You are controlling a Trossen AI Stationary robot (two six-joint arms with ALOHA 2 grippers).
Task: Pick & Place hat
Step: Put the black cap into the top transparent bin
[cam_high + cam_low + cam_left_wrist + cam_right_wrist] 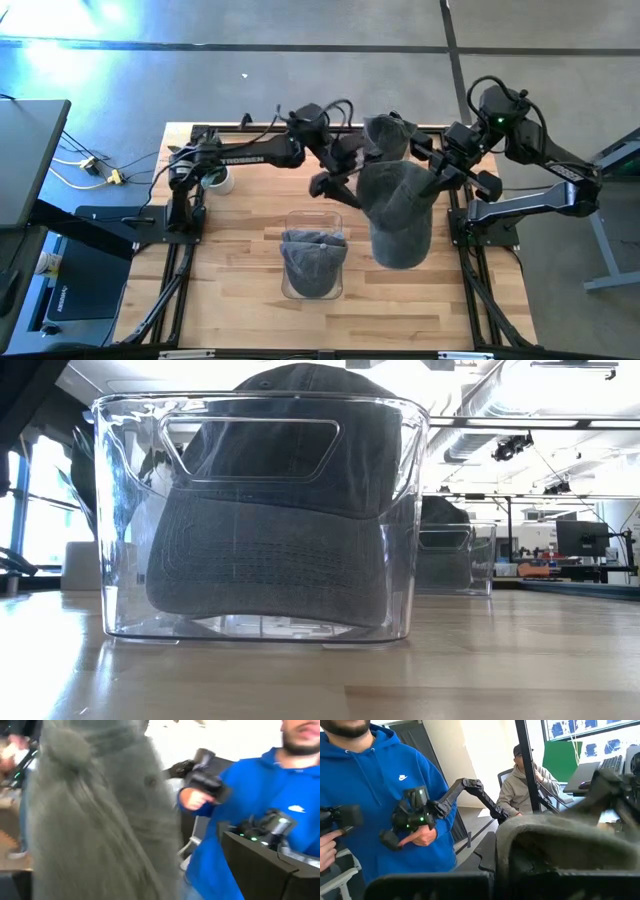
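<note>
Both arms carry the grey hat above the table's right side, the left claw and right claw seemingly clamped on its brim, with lowering it next.

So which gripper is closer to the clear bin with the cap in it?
Left. The left gripper hangs high up, beyond the clear bin's far edge. The right gripper is farther off to the side, beyond the raised grey hat.
</note>
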